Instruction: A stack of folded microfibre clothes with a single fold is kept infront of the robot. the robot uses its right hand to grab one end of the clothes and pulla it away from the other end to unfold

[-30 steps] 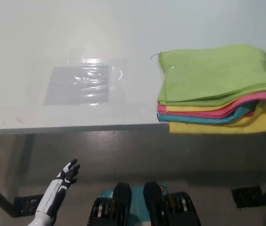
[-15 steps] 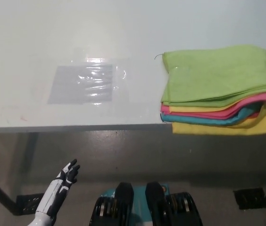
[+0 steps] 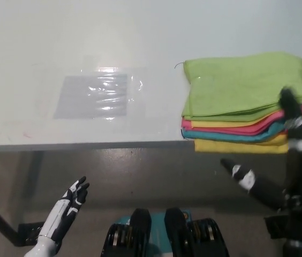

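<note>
I see the stack of cloths [image 3: 250,99] on the right side of the white table [image 3: 60,43], close to the near edge. The green cloth [image 3: 244,80] lies on top. Under it I count a pink cloth [image 3: 231,128], a teal cloth [image 3: 236,137] and a yellow cloth [image 3: 247,146] at the bottom, with a thin yellow layer showing between the green and the pink. So I count five layers, but more may hide inside. The bottom yellow one hangs a little over the table edge.

My right hand [image 3: 290,155] is black and is up in front of the stack's near right corner. Its fingers are spread and hold nothing. One finger points up over the edge of the cloths and one points out to the side.

I think the step now is to reach for the green cloth. To do it well, I should pinch only the top flap of the green one at its loose edge, not the cloths below. Then I should pull it away from the fold, slow and flat, so the stack does not slide off.

My left hand [image 3: 68,206] is white and rests low, below the table, fingers spread.

There is one sheet of clear plastic [image 3: 93,95] lying flat on the table, well apart from the stack.
</note>
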